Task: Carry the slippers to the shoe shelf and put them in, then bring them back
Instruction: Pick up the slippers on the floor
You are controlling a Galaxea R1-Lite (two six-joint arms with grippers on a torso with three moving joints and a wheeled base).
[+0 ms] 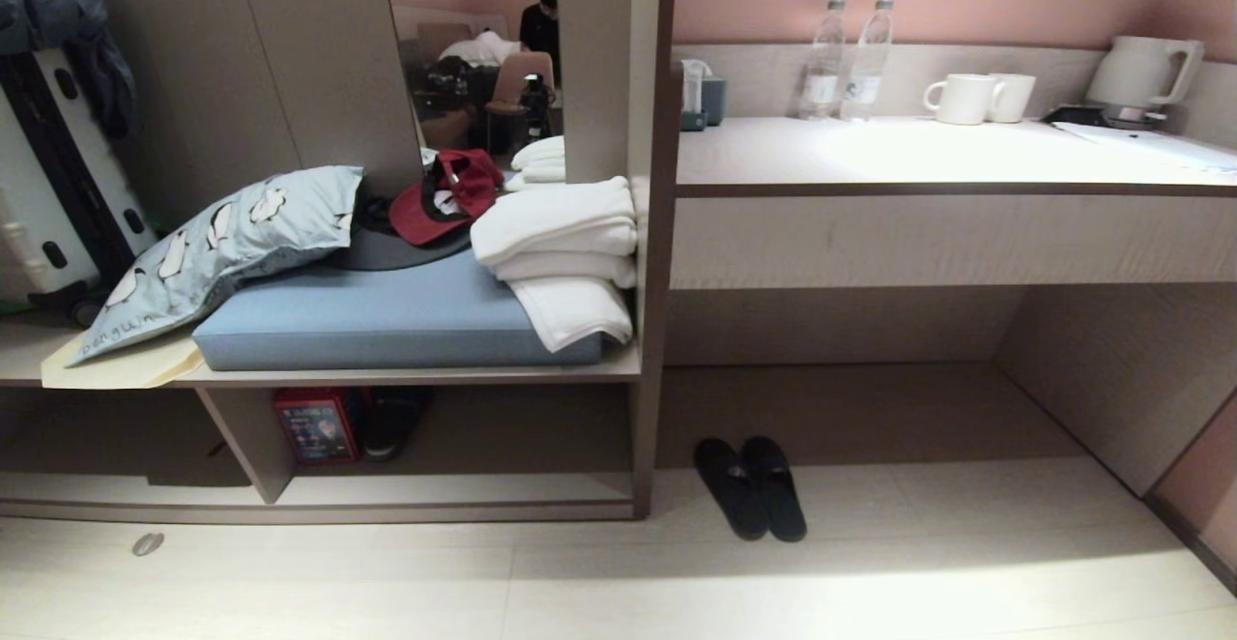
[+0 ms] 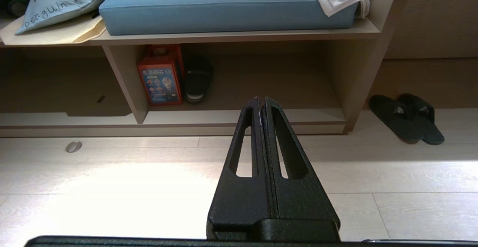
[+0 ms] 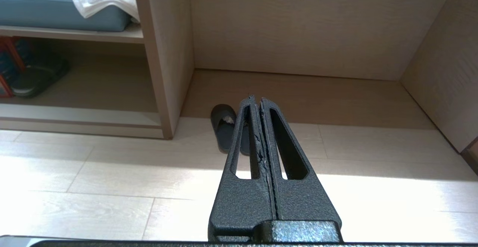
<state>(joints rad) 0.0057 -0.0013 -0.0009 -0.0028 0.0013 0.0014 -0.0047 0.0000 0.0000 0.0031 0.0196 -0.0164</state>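
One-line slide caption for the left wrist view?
Shut left gripper above the floor, facing the shoe shelf; slippers lie beside it.

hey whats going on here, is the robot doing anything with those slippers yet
Not yet. The slippers lie side by side on the floor at the mouth of the desk recess, just right of the shoe shelf. Nothing is touching them. The left gripper and the right gripper are both shut and empty, held above the floor and pointed toward the furniture. In the shelf, a red box and a single black shoe sit beside the divider.
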